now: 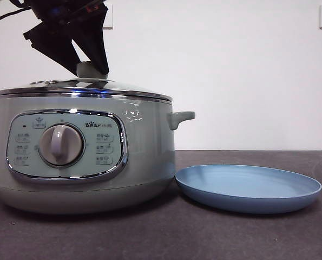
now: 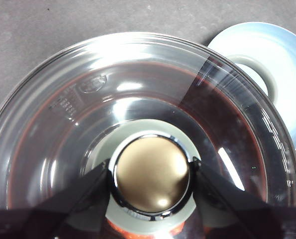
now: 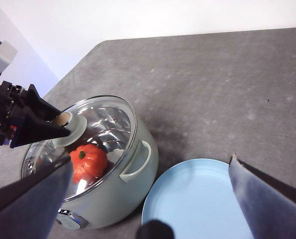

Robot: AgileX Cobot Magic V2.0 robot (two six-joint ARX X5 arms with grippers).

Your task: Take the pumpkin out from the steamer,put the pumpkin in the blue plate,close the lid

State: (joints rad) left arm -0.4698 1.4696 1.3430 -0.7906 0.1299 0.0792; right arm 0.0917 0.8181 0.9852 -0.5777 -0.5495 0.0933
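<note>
Left gripper (image 1: 90, 67) angled down from the upper corner, jaws clamped on the knob of the lid (image 1: 82, 88), lid seated on the steamer (image 1: 144, 141), pumpkin (image 3: 88, 163) seen inside through the glass, right gripper (image 3: 152, 209) held high with jaws spread wide above the blue plate (image 1: 247, 187), plate just beside the steamer

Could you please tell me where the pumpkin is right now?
The pumpkin sits inside the steamer, under the glass lid whose knob the left gripper grips; the right wrist view shows it.
</note>
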